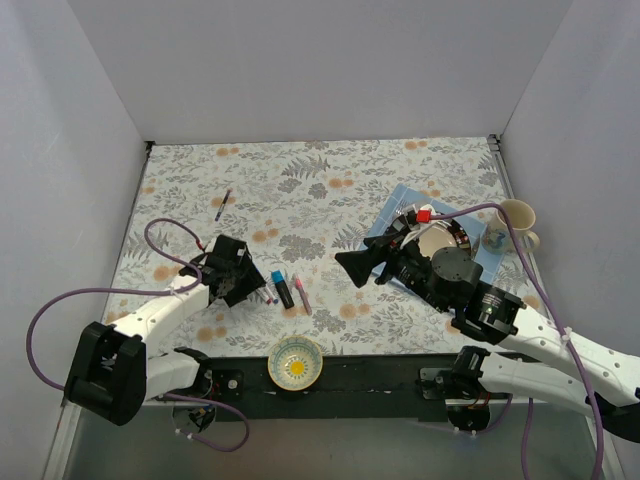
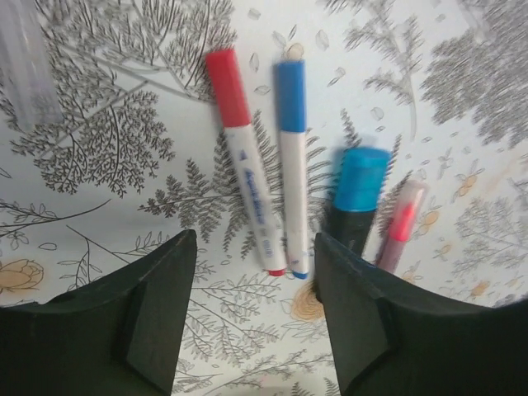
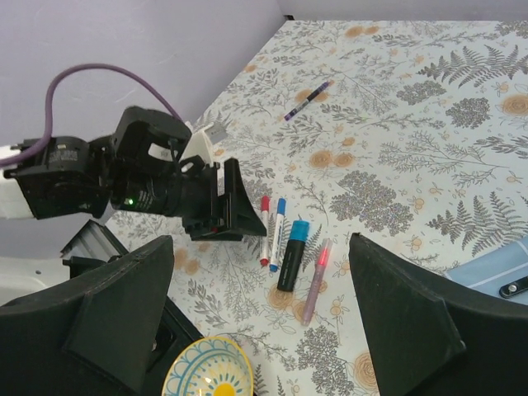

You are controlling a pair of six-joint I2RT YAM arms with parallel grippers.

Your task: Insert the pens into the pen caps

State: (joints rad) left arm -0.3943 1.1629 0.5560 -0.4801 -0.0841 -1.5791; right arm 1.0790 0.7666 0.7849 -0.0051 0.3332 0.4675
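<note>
Left gripper [image 2: 254, 243]: spread, empty, above red-capped white plastic pen [image 2: 245, 157] and blue-capped white plastic pen [image 2: 291, 165] | right gripper [image 3: 260, 247]: spread, empty | step: probably between pens | next: reach thin dark-purple pen [image 1: 223, 204], 12 o'clock of left gripper.

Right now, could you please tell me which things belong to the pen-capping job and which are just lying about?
Job:
red pen
blue pen
black marker
pink pen
purple pen, farther off

Lying about:
bowl
mug
blue mat
</note>
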